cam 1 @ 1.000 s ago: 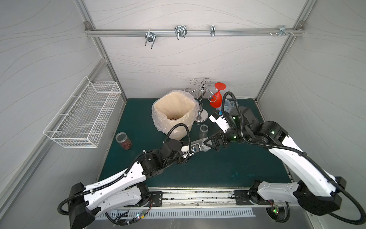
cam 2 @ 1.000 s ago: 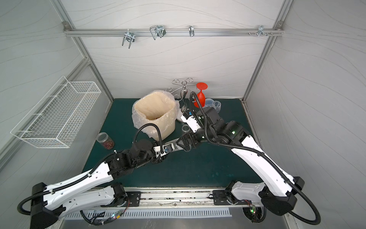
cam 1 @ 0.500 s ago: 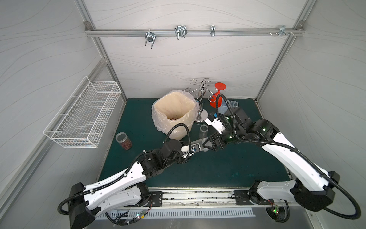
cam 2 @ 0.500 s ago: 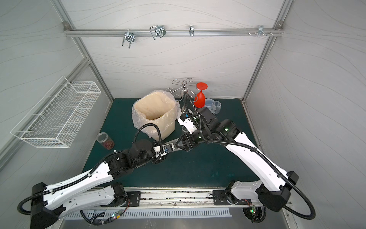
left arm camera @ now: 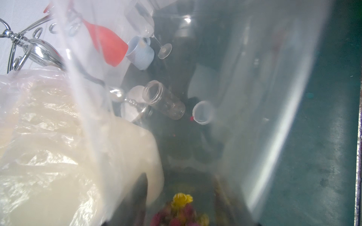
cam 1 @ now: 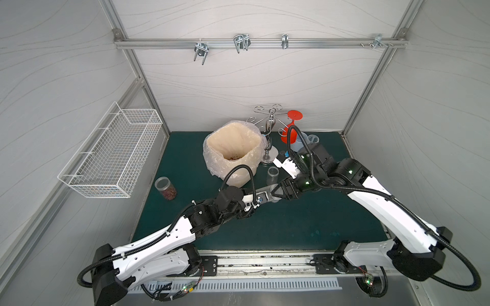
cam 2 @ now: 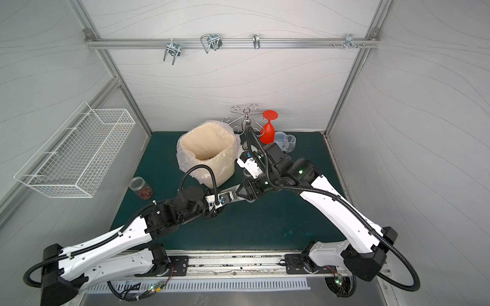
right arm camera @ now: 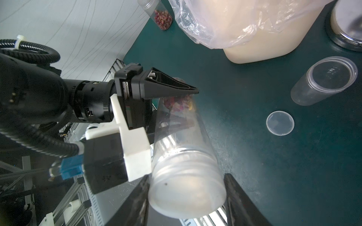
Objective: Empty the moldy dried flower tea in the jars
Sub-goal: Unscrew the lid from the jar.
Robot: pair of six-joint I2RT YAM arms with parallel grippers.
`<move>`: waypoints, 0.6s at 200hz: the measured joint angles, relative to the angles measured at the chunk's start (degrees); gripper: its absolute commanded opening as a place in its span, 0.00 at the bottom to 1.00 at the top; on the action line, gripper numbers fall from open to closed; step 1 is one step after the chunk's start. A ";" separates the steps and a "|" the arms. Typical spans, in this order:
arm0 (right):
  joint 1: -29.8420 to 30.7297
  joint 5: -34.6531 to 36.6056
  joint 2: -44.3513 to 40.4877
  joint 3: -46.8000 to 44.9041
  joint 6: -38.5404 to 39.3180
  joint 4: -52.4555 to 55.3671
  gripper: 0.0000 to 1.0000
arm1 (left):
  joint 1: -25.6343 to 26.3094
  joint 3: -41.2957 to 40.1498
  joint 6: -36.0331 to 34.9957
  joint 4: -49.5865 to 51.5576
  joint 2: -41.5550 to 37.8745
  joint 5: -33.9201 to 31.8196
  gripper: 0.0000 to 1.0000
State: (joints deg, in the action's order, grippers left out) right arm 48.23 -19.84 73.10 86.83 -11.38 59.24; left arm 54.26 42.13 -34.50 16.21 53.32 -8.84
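My left gripper [cam 1: 266, 196] is shut on a tall clear jar [right arm camera: 176, 137] held sideways above the mat. Reddish and yellow dried flower tea [right arm camera: 178, 103] lies at its gripped end. My right gripper [right arm camera: 186, 176] is open and straddles the jar's translucent lid [right arm camera: 186, 193]. One finger touches the lid and the other stands a sliver off. In both top views the two grippers meet mid-table, with the right gripper [cam 2: 242, 194] at the jar's end. A short jar with reddish tea [cam 1: 165, 187] stands at the left. An empty open jar [right arm camera: 323, 82] stands beside a loose lid [right arm camera: 280, 122].
A cream bin lined with a plastic bag [cam 1: 212, 159] stands behind the grippers, with tea bits [cam 1: 233, 158] at its bottom. A metal glass rack [cam 1: 269, 137], a red glass [cam 1: 290, 129] and a pale blue mug [cam 1: 302, 140] stand at the back. A wire basket [cam 1: 111, 151] hangs on the left wall.
My right arm has moved in toward the held jar, and its jaws have narrowed around the lid. The left arm and the jar have stayed put.
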 measured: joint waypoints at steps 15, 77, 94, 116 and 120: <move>0.00 0.11 0.00 0.00 2.45 0.00 0.29 | 0.00 0.00 0.00 -0.02 0.09 0.00 0.00; 4.00 6.38 -5.18 -7.08 32.35 -4.98 0.27 | 0.11 -0.07 -0.57 1.25 0.55 0.31 0.00; 5.46 9.33 -7.41 -9.68 40.59 -7.69 0.24 | 0.20 -0.07 -0.74 1.42 0.57 0.50 0.00; 6.01 11.47 -7.78 -10.21 48.04 -9.14 0.21 | 0.17 -0.07 -0.63 1.29 0.57 0.35 0.00; 6.08 11.74 -7.69 -10.21 49.11 -9.29 0.20 | 0.17 -0.07 -0.63 1.25 0.57 0.26 0.00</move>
State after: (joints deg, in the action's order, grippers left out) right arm 54.30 -8.10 65.41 76.62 37.74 49.95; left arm 54.43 42.06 -35.14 17.45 53.89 -8.58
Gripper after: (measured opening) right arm 0.554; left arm 0.510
